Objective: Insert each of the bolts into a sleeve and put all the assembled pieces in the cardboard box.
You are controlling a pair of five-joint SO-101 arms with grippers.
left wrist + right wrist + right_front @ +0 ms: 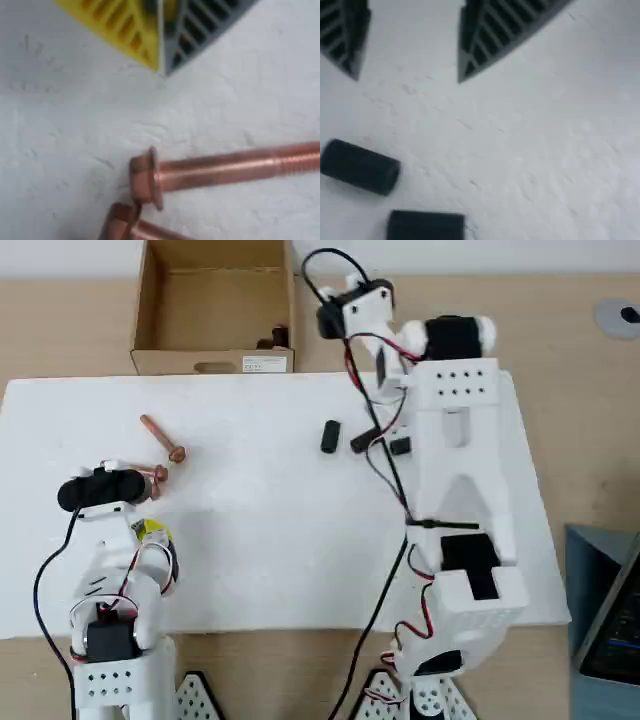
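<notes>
Three copper bolts lie on the white mat at the left: one bolt lies free, and the other two are partly under my left gripper. In the left wrist view the yellow and grey fingers meet at the tip, so my left gripper is shut on nothing, a short way off a bolt and a second bolt's head. Three black sleeves lie mid-mat. My right gripper hangs open near two sleeves. The cardboard box stands behind the mat.
One assembled piece lies in the box's near right corner. The right arm's white body and its cables lie across the mat's right side. A laptop corner sits at the right edge.
</notes>
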